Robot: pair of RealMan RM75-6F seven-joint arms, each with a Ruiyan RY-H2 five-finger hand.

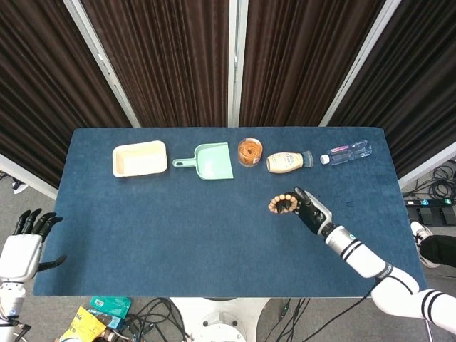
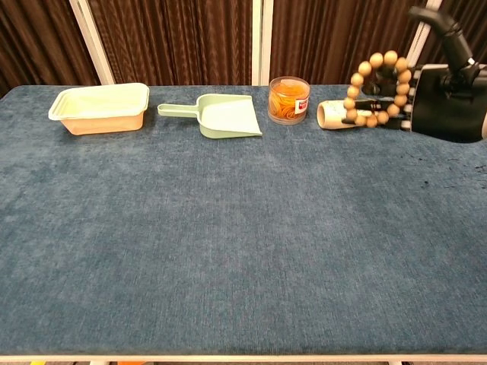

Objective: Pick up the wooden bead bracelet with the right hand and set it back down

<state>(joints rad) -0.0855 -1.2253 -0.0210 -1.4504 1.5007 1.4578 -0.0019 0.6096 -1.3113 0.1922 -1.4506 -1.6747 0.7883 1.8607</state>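
The wooden bead bracelet (image 1: 282, 203) (image 2: 370, 87) hangs in the air over the right part of the blue table (image 1: 214, 235), looped around the dark fingers of my right hand (image 1: 308, 209) (image 2: 426, 95). That hand holds it well above the cloth, in front of the cream bottle. My left hand (image 1: 25, 246) is off the table's left front corner, fingers spread and holding nothing; the chest view does not show it.
Along the far edge stand a cream tub (image 1: 140, 158), a mint dustpan (image 1: 207, 161), a jar of orange pieces (image 1: 249, 152), a lying cream bottle (image 1: 287, 162) and a lying clear water bottle (image 1: 347, 152).
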